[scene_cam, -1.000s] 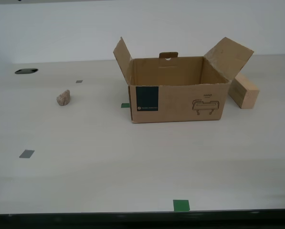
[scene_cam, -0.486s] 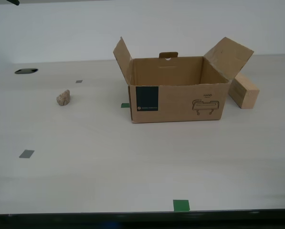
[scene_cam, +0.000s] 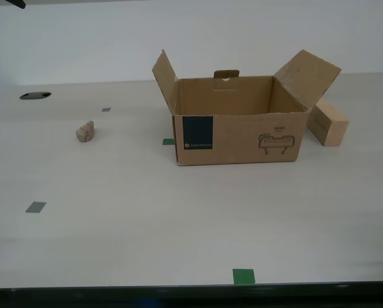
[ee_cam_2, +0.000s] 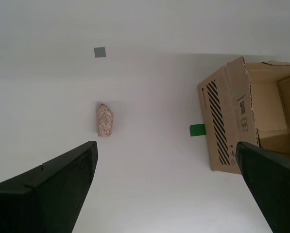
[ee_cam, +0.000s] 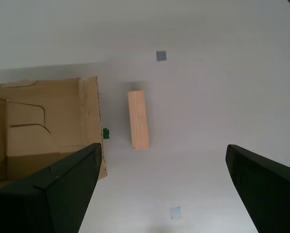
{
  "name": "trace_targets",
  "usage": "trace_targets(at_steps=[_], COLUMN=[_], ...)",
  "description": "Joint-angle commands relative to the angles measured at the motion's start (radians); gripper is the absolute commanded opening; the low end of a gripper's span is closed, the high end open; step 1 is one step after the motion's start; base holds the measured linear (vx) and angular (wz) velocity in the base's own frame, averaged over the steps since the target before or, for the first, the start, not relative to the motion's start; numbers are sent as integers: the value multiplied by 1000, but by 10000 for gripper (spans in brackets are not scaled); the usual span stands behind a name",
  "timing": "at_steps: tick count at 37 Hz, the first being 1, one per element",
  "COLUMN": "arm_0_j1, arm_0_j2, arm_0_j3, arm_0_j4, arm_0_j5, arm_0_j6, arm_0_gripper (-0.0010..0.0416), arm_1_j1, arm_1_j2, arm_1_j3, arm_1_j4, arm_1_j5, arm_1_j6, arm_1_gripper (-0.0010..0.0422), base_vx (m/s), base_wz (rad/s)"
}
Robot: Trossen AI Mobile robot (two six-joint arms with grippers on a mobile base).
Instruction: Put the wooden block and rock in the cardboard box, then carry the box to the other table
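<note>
The cardboard box (scene_cam: pixel 239 128) stands open on the table, flaps up, its inside bare as far as it shows. The rock (scene_cam: pixel 85 131) lies toward the exterior view's left, apart from the box. The wooden block (scene_cam: pixel 327 122) lies just beyond the box's flap on the exterior view's right. My second gripper (ee_cam_2: pixel 165 145) hangs open high above the rock (ee_cam_2: pixel 105 120), with the box (ee_cam_2: pixel 232 121) beside it. My first gripper (ee_cam: pixel 162 147) hangs open high above the wooden block (ee_cam: pixel 138 120), next to the box (ee_cam: pixel 47 126). Both hold nothing. The other table is out of view.
The table (scene_cam: pixel 178 224) is smooth and beige-white, with a dark oval hole (scene_cam: pixel 35 95) at the exterior view's far left. Green tape marks (scene_cam: pixel 244 276) and grey ones (scene_cam: pixel 35 207) dot it. A dark tip (scene_cam: pixel 15 3) shows in the exterior view's top left corner.
A dark tip has come slightly further into the exterior view's top left corner. The box, rock and block have not moved.
</note>
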Motion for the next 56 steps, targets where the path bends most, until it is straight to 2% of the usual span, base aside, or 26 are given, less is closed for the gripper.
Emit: trace_targets(at_steps=[1, 9, 15, 32, 34, 38, 40, 44, 50, 56], arm_0_j1=[-22, -72, -79, -82, -83, -89, -91, -93, -103, -111], arm_0_j2=[38, 131, 202, 397, 417, 451, 457, 464, 464, 471], arm_0_j3=[0, 1, 1, 0, 0, 0, 0, 0, 0, 0], arm_0_j4=[3, 8, 12, 67, 68, 83, 98, 115, 120, 133], arm_0_j5=[4, 4, 3, -8, -37, -173, -214, -213, -213, -214], arm_0_j6=[-2, -2, -48, -80, -84, -123, -124, -126, -157, -165], arm_0_gripper=[355, 355, 355, 355, 353, 349, 346, 342, 335, 325], arm_1_j1=[0, 1, 1, 0, 0, 0, 0, 0, 0, 0], arm_1_j2=[0, 1, 1, 1, 1, 1, 1, 1, 1, 1], arm_1_j3=[0, -2, -2, -2, -2, -2, -3, -3, -3, -3], arm_1_j4=[-2, -1, 0, -13, -16, -20, -20, -23, -24, -24], arm_1_j5=[5, 5, 5, 5, 5, 4, 4, 4, 4, -5], arm_1_j6=[7, 10, 10, 8, 7, 6, 5, 4, 1, -7], arm_1_gripper=[389, 389, 389, 389, 389, 389, 389, 389, 389, 389], base_vx=[0, 0, 0, 0, 0, 0, 0, 0, 0, 0], base_wz=[0, 0, 0, 0, 0, 0, 0, 0, 0, 0])
